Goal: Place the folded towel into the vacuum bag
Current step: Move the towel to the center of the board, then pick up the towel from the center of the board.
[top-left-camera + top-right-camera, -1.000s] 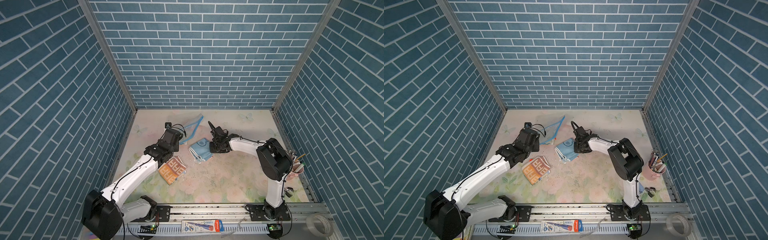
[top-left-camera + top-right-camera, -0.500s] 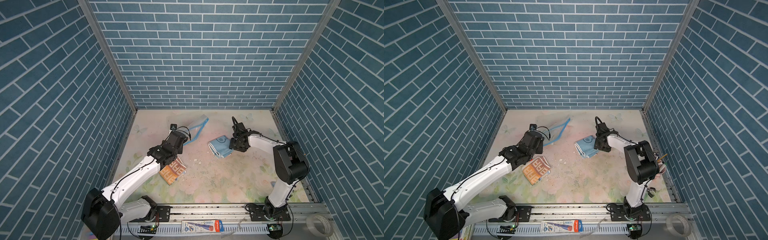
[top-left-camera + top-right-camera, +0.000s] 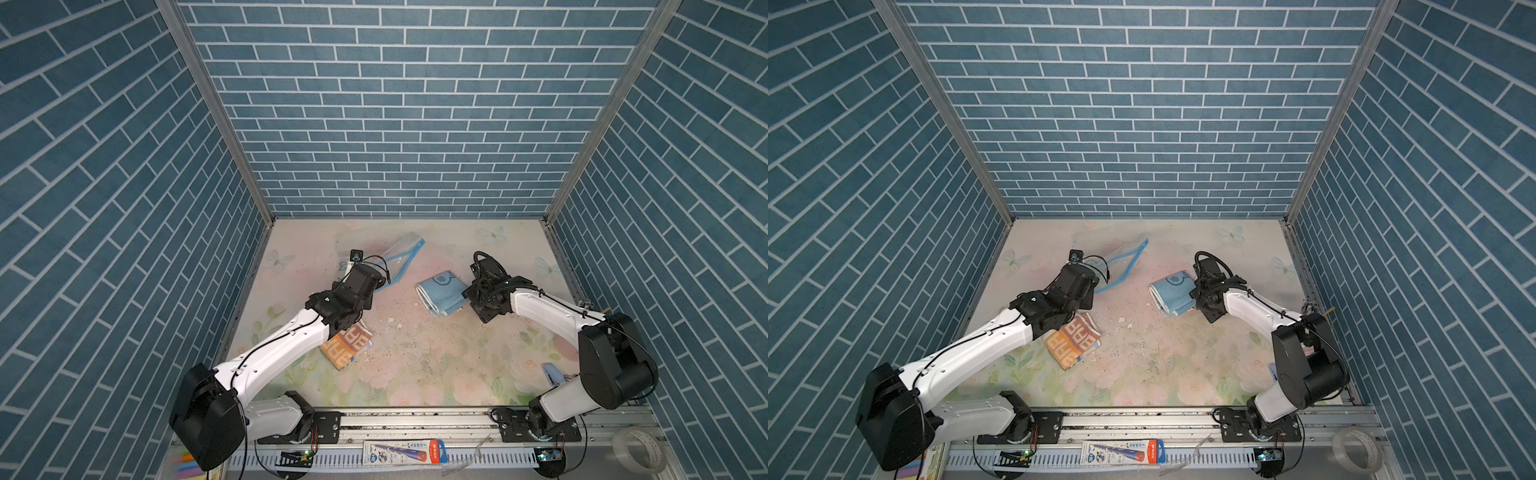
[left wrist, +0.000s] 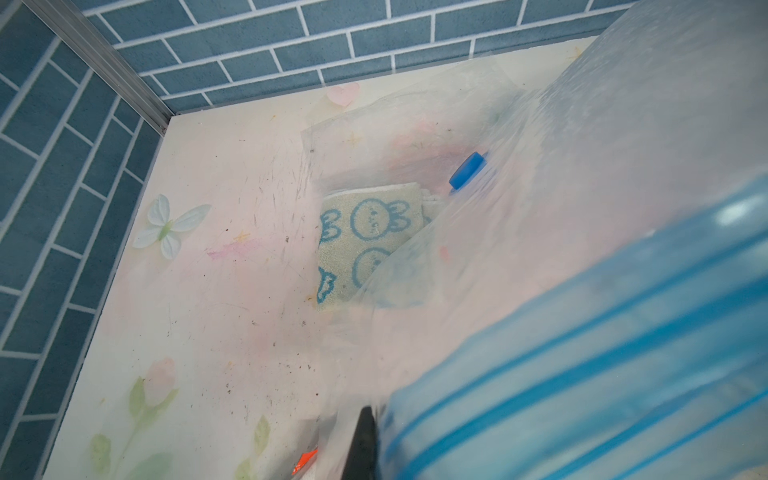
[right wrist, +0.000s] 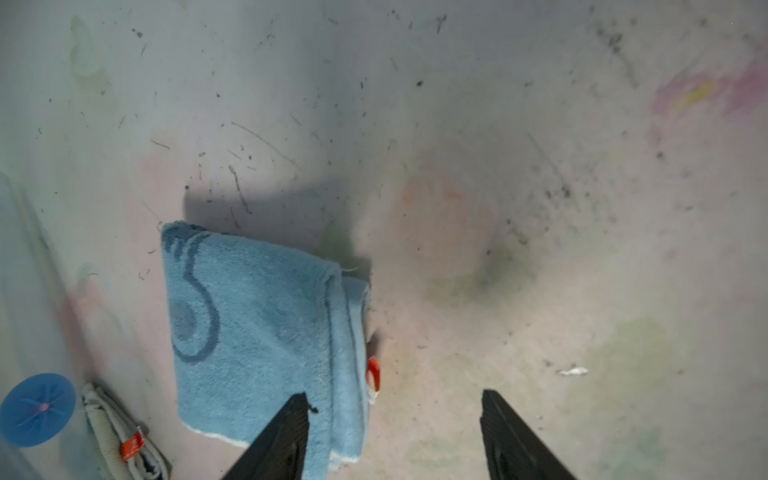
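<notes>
Blue towel (image 5: 253, 328) lies flat, folded edge between spread right jaws.

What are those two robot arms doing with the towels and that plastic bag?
The left gripper pinches the vacuum bag by its blue zip end, lifting that end off the table. A pale bunny towel is already inside. The right gripper is open, right by the blue towel, which lies on the table outside the bag. An orange towel lies under the left arm.
</notes>
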`<state>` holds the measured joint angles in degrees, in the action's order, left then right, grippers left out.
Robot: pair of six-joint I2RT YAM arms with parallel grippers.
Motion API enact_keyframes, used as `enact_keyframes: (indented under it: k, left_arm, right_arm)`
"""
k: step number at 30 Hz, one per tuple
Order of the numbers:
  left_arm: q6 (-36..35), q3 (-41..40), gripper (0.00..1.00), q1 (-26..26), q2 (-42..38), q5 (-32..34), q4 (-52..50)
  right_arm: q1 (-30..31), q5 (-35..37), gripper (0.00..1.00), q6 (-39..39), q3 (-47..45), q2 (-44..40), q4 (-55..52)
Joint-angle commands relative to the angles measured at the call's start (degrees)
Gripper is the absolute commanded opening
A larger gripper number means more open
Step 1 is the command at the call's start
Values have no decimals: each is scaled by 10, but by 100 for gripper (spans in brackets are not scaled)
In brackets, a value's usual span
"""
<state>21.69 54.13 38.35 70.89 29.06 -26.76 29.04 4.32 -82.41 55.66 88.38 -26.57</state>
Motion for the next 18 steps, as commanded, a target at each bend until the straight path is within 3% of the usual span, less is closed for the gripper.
enact_keyframes:
  k: [1,9,18]
  left_arm:
    - [3,8,0,2,-4,16,12]
    - [3,3,0,3,-3,17,19]
    - [5,3,0,3,9,10,26]
  right_arm:
    - [13,9,69,-112,45,24,-6]
    - [32,-11,69,-150,85,91,-15]
    - [51,9,69,-178,77,102,-27]
